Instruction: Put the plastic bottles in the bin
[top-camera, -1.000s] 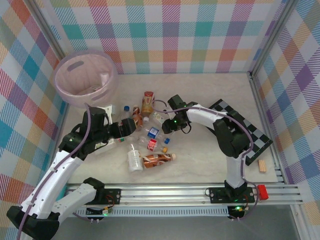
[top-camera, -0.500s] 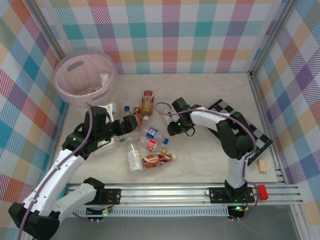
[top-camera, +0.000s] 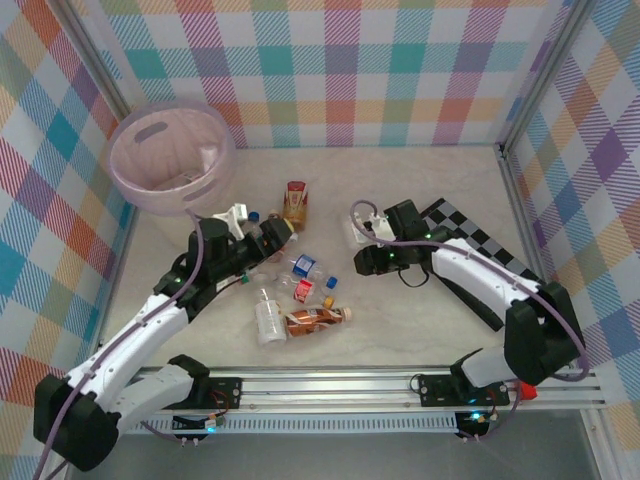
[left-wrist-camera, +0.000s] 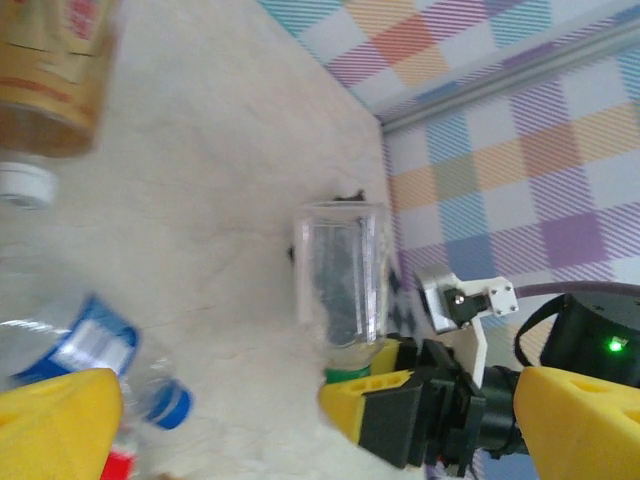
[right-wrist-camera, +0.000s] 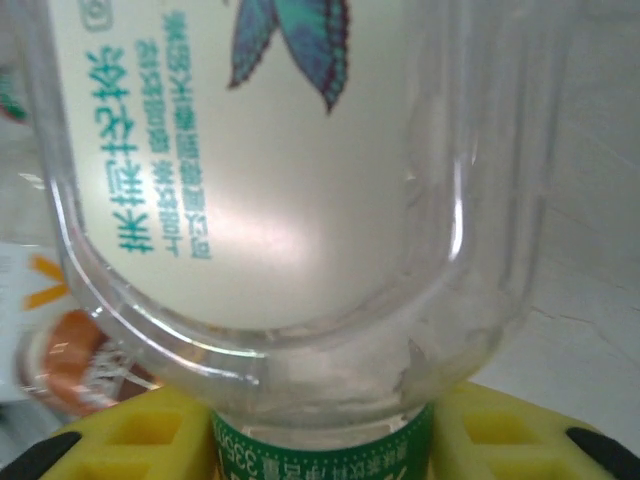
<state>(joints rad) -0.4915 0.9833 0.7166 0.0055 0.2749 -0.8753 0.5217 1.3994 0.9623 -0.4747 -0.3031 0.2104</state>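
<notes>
Right claw (right-wrist-camera: 320, 436) gripped green-capped bottle (right-wrist-camera: 290, 200) by neck, left claw (top-camera: 272, 236) gaped wide, seemingly over loose bottles (top-camera: 303, 266), five o'clock of bin (top-camera: 226, 160).

Top looks down; wrists close, sharing green-capped bottle (left-wrist-camera: 340, 290).

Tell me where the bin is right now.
In the top view the bin sits in the far left corner of the table, by the plaid walls, with the brown bottle to its right.
</notes>
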